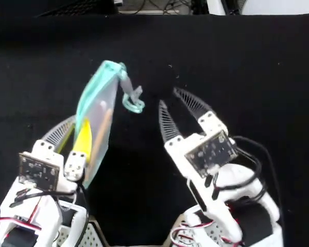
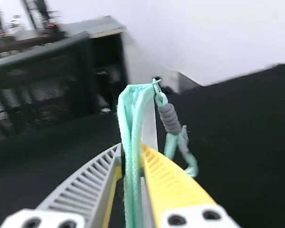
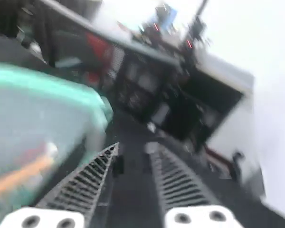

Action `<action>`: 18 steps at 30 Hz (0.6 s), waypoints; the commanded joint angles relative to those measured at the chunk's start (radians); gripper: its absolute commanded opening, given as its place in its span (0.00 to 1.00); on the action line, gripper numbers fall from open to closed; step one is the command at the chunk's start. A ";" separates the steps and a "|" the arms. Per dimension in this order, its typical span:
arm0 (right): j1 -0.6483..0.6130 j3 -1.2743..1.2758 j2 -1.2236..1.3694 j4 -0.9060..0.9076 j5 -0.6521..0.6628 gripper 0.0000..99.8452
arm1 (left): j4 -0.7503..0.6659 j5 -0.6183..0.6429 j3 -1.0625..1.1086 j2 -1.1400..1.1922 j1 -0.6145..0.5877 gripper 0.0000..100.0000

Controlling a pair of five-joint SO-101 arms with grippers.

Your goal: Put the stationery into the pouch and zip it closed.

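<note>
1. My left gripper (image 1: 78,126) is clamped on the pouch (image 1: 99,105) at near left, holding it edge-up. Its long axis runs away to the far side, and an orange pencil (image 1: 103,126) is inside.
2. The zip pull (image 1: 133,101) hangs off the pouch's far end, on its right side.
3. My right gripper (image 1: 169,98), fingers nearly shut and empty, sits just right of that pull, so I judge it the nearer arm for zipping.
</note>
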 commanded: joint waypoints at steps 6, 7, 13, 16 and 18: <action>0.322 0.395 -0.205 -0.097 -0.006 0.01 | -0.203 -0.014 -0.042 0.092 -0.298 0.03; 0.339 0.438 -0.216 -0.110 -0.006 0.01 | -0.209 -0.021 -0.056 0.144 -0.303 0.03; 0.354 0.634 -0.269 -0.120 -0.009 0.01 | -0.328 -0.083 -0.091 0.603 -0.283 0.03; 0.359 0.693 -0.315 -0.120 -0.101 0.01 | -0.457 -0.083 -0.093 0.818 -0.237 0.03; 0.361 0.730 -0.357 -0.120 -0.158 0.01 | -0.523 -0.083 -0.101 0.948 -0.189 0.03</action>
